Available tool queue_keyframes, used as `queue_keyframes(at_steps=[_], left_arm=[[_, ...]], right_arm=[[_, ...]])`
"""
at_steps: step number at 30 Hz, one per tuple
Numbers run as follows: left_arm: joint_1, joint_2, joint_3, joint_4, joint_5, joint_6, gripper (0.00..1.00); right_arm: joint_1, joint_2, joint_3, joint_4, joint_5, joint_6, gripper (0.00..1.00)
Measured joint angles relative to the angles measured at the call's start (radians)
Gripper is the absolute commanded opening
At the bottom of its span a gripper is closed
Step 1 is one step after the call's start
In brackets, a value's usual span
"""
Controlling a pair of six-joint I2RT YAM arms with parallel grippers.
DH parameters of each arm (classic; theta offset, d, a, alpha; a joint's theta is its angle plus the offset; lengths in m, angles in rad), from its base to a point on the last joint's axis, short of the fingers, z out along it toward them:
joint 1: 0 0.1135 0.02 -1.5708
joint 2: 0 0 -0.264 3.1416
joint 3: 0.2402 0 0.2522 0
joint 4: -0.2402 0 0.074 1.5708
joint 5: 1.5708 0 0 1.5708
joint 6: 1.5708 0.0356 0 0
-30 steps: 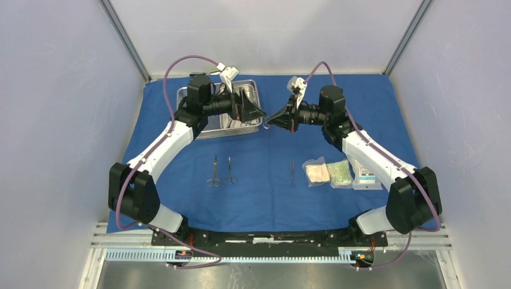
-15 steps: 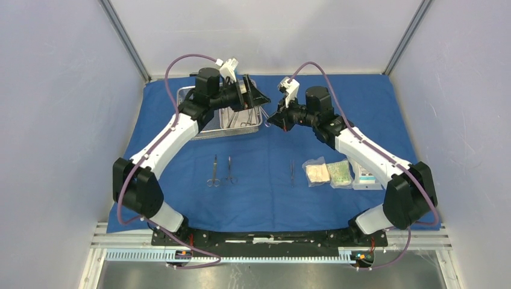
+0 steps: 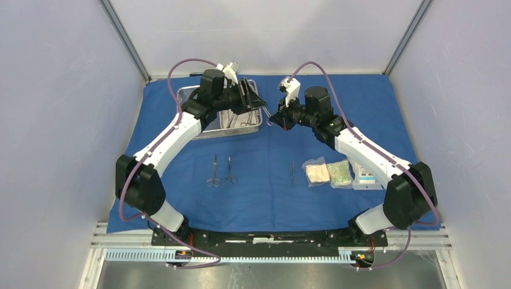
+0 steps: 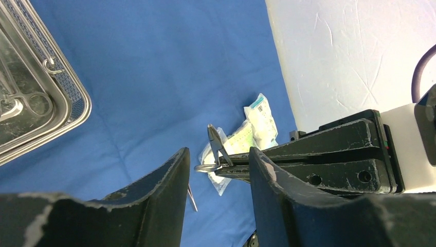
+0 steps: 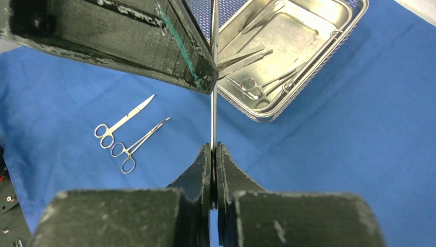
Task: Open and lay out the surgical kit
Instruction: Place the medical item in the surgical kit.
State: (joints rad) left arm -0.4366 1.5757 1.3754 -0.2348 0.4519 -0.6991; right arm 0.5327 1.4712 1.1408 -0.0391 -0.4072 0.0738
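Note:
My right gripper (image 5: 213,150) is shut on a slim metal instrument (image 5: 213,110) and holds it in the air over the blue cloth wrap (image 3: 265,186). My left gripper (image 4: 218,160) stands open around the instrument's tip end, its fingers (image 4: 167,177) not touching it. Both grippers meet right of the wire-mesh tray (image 3: 188,92), which holds the steel pan (image 5: 288,38) and more instruments. Two scissors-like instruments (image 3: 214,171) (image 3: 229,170), tweezers (image 3: 292,173) and three clear packets (image 3: 316,173) (image 3: 339,173) (image 3: 364,174) lie in a row on the cloth.
White walls with metal corner posts close in the table on three sides. The arms' bases are bolted to a rail (image 3: 265,241) at the near edge. Purple cables loop above both wrists.
My left gripper has turned beside the right one and its jaws have narrowed around the instrument's tip end. The right gripper has shifted slightly back, still holding the instrument.

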Motion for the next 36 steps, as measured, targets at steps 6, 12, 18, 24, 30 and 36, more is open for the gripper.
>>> queue_keyframes(at_steps=[6,12,18,24,30,36], left_arm=[[-0.015,0.019,0.007,0.005,-0.001,-0.002,0.46],[-0.019,0.039,0.008,0.005,0.001,-0.014,0.41],[-0.019,0.042,0.008,0.009,0.003,-0.017,0.33],[-0.019,0.051,0.007,0.021,0.007,-0.026,0.26],[-0.019,0.051,0.007,0.028,0.010,-0.030,0.21],[-0.019,0.051,0.007,0.029,0.010,-0.031,0.21]], right_arm=[[0.000,0.000,0.000,0.000,0.002,0.003,0.00],[0.000,0.000,0.000,0.000,0.002,0.008,0.00],[0.000,0.004,0.000,0.005,0.001,0.016,0.00],[0.000,0.014,0.000,0.014,0.000,0.019,0.01],[0.002,0.017,0.000,0.024,-0.003,0.023,0.07],[0.003,0.017,-0.003,0.027,-0.008,0.026,0.08]])
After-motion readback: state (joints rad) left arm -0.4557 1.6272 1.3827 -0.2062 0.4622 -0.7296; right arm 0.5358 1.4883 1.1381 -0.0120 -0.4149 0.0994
